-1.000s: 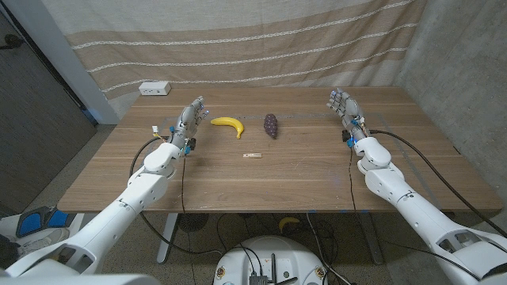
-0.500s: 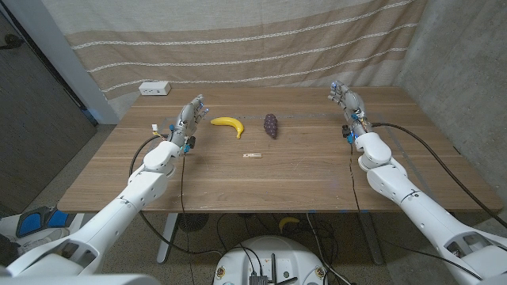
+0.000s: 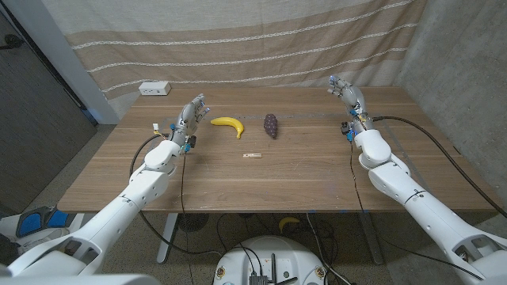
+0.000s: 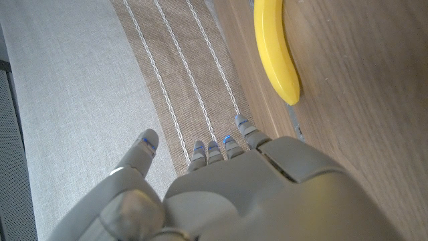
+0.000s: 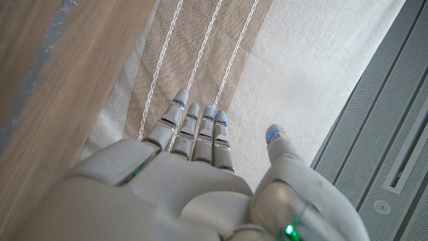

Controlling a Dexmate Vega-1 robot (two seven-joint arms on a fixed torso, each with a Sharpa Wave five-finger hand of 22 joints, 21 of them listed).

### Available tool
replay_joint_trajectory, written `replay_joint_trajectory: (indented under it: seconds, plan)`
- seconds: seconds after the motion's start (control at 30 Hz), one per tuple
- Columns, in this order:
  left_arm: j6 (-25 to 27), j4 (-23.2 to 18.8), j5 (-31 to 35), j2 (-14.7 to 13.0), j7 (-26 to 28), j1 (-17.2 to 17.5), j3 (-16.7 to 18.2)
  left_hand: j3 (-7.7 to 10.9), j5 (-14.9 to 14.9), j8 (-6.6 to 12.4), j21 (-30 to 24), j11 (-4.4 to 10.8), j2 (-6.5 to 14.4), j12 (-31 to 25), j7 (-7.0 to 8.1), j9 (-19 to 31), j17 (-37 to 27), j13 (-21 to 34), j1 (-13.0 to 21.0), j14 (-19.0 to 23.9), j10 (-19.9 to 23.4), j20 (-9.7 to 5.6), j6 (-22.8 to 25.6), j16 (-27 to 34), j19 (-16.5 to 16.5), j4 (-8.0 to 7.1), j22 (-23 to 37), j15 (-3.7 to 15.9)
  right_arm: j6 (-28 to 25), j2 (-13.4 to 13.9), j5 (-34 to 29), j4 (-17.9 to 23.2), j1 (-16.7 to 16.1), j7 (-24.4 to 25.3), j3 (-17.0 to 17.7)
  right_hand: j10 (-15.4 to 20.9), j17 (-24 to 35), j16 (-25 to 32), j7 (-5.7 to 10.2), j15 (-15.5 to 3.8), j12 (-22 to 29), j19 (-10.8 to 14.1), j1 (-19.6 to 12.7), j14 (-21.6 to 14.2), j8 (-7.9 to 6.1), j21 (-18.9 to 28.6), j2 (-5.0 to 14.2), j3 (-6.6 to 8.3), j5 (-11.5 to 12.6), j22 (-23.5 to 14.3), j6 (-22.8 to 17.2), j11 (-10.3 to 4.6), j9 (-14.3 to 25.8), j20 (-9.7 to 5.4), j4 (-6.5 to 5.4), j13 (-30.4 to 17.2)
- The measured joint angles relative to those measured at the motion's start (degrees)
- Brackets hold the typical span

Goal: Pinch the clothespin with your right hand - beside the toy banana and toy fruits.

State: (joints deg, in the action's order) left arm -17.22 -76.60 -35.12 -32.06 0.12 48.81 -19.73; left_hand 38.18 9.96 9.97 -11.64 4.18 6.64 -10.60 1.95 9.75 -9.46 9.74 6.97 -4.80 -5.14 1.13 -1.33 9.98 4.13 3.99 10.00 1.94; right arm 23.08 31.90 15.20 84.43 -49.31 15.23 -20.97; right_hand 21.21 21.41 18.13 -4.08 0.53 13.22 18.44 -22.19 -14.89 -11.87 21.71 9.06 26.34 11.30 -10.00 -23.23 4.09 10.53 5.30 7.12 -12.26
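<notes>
The right hand (image 3: 347, 96) is raised at the upper right of the frame, fingers partly curled, holding nothing. The left hand (image 3: 190, 115) is spread and holds nothing, left of the toy banana (image 3: 228, 123). The clothespin (image 3: 252, 155) lies mid-frame on the surface (image 3: 301, 174), below the banana and dark toy fruit (image 3: 271, 124).

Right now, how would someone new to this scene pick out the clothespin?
On the wooden table, find the yellow toy banana and the dark purple toy fruit near the middle. The clothespin lies just in front of the gap between them, on the robot's side: a small pale wooden sliver, far smaller than either toy.
</notes>
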Motion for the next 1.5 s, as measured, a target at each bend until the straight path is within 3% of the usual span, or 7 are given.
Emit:
replay_joint_trajectory:
  seconds: [0.6,1.5]
  plan:
    - [0.0,0.0,0.4,0.2,0.2,-0.4,-0.4,-0.24,0.0,0.0,0.0,0.0,0.2,0.0,0.31,0.0,0.0,0.0,0.2,0.0,0.0,0.21,0.3,0.0,0.2,0.23,0.0,0.0,-3.6,2.8,-8.0,6.2,-1.7,3.2,-0.4,1.0,0.0,0.3,0.41,-0.43,0.0,0.9,-1.8,-0.6,-0.22,0.0,-0.14,0.23,0.4,0.0,-1.0,-0.85,0.0,-0.09,1.2,0.0]
    - [0.5,-1.3,0.8,0.1,0.6,-0.2,-0.6,-0.47,0.0,0.0,0.0,0.0,0.2,0.0,0.3,0.0,0.0,0.0,0.2,0.0,0.0,0.2,0.3,0.0,0.2,0.47,0.0,0.0,-8.4,6.2,-17.8,13.6,-4.0,5.1,-1.1,2.8,0.3,1.2,1.06,-1.25,0.4,2.1,-2.3,-2.0,-0.32,-0.4,0.37,0.37,0.9,0.0,-2.9,-1.16,0.0,-0.09,1.68,-0.1]
